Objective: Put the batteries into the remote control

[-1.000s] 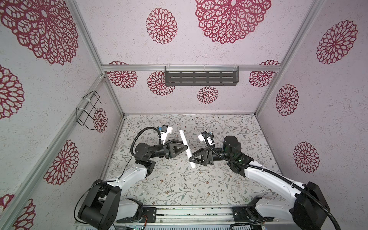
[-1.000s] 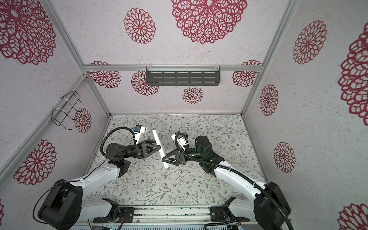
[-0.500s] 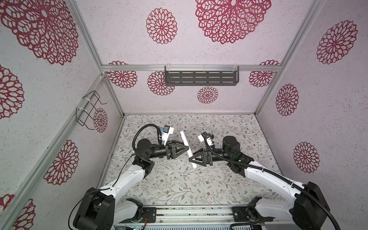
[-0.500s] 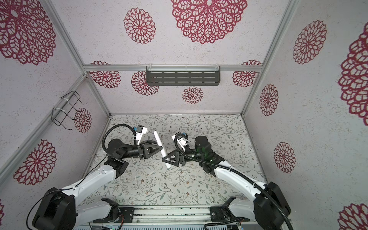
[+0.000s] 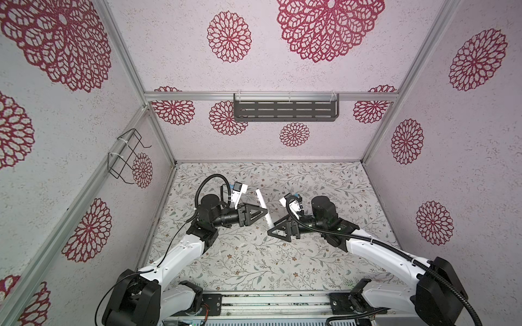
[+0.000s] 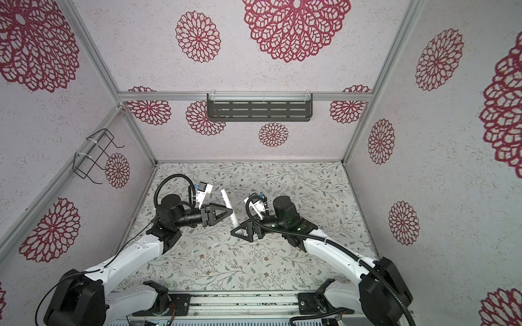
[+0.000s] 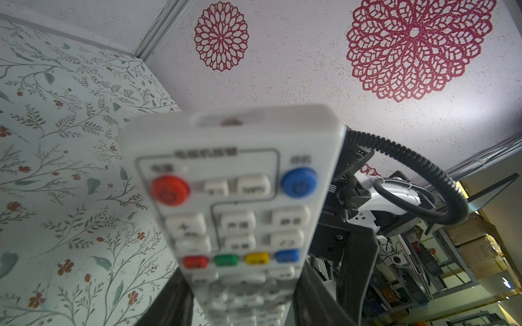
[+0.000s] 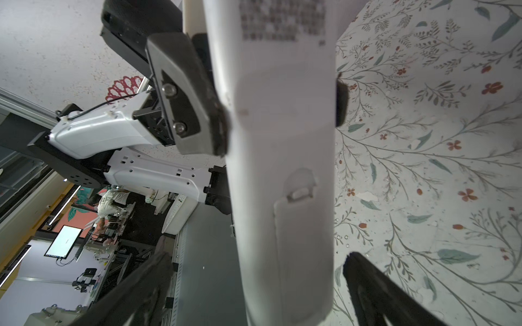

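The remote control [image 5: 264, 207] [image 6: 230, 207] is a slim white bar held in the air over the table, in both top views. My left gripper [image 5: 265, 212] [image 6: 231, 210] is shut on its middle. The left wrist view shows its button face [image 7: 234, 197] between my left gripper's [image 7: 243, 296] dark fingers. The right wrist view shows its plain white back [image 8: 282, 141] with the battery cover [image 8: 302, 254] closed. My right gripper [image 8: 254, 293] [image 5: 269, 232] is open around the remote's lower end, with a gap on each side. The batteries are out of view.
A floral cloth covers the table [image 5: 254, 262]. A black slotted shelf [image 5: 285, 111] hangs on the back wall and a wire basket [image 5: 124, 158] on the left wall. A metal rail [image 5: 271, 303] runs along the front edge.
My right gripper has opened wide and let go of the remote's lower end. The left gripper still holds the remote, and its arm has shifted a little.
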`<control>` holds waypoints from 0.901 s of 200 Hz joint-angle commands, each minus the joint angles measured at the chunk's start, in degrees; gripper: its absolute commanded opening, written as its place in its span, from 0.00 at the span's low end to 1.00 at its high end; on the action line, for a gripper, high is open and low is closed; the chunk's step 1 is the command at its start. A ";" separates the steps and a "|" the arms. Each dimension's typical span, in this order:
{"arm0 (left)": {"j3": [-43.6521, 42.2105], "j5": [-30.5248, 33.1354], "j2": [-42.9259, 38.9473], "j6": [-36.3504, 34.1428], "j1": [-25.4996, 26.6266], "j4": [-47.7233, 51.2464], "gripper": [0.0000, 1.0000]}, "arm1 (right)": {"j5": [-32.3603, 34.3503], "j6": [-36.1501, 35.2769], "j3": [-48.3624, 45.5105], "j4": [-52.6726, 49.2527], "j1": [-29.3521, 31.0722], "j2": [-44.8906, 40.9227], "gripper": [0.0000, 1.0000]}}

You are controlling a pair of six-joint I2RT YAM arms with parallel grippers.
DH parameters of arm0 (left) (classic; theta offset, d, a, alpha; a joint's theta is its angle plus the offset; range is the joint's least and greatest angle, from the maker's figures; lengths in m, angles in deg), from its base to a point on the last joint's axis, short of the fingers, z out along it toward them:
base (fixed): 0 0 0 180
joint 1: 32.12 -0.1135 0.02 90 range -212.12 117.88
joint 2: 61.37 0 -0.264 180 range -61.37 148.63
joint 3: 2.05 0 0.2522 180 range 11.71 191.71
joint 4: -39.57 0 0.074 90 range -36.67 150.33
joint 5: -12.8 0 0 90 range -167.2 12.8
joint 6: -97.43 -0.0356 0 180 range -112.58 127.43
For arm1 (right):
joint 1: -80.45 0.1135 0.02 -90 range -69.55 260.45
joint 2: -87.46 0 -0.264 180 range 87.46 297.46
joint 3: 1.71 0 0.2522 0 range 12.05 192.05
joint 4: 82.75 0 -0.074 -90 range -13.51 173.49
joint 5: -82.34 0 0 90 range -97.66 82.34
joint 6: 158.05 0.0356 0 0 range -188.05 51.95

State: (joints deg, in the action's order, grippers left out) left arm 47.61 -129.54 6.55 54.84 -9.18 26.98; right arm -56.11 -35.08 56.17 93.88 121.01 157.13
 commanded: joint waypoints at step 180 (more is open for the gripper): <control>23.41 15.49 11.00 -20.64 -2.68 62.57 0.06 | 33.06 -17.78 -7.08 -19.71 -1.97 -9.10 0.99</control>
State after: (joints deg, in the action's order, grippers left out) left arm 66.76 -118.59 13.40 38.69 -11.43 78.54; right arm -31.85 -50.70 50.46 74.28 119.23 152.76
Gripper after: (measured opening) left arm 0.516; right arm 0.989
